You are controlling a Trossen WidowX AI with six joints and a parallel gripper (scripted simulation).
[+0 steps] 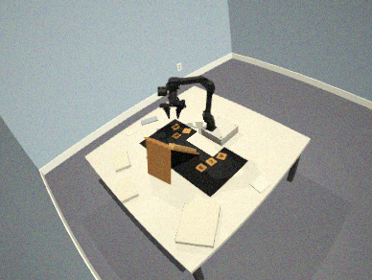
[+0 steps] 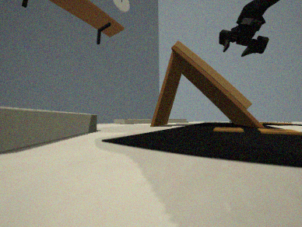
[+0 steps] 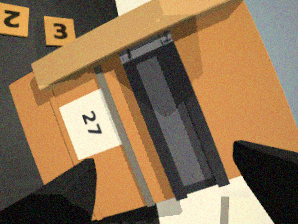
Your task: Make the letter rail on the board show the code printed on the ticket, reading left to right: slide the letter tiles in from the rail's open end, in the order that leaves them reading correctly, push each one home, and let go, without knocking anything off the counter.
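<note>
The tilted wooden board (image 1: 158, 161) (image 2: 213, 83) (image 3: 240, 95) carries the white ticket (image 3: 75, 120), which reads 27. Beside it runs the dark letter rail (image 3: 153, 125); no tile shows in its channel. Three orange tiles (image 1: 200, 167) (image 1: 211, 161) (image 1: 220, 155) lie in a row on the black mat (image 1: 230, 176) (image 2: 163, 144). In the wrist view a 2 tile (image 3: 12, 20) and a 3 tile (image 3: 60, 31) show. Three more tiles (image 1: 175, 127) (image 1: 186, 130) (image 1: 176, 136) lie on the board's other side. My gripper (image 1: 174, 118) (image 2: 233, 54) (image 3: 166, 158) is open and empty, above the board.
A thick wooden ledge (image 3: 100, 49) crosses one end of the rail. The arm's base (image 1: 221, 131) stands behind a white sheet (image 1: 204, 144). Pale slabs (image 1: 197, 225) (image 1: 127, 188) (image 1: 122, 161) and a blue-grey slab (image 1: 149, 120) lie around the mats.
</note>
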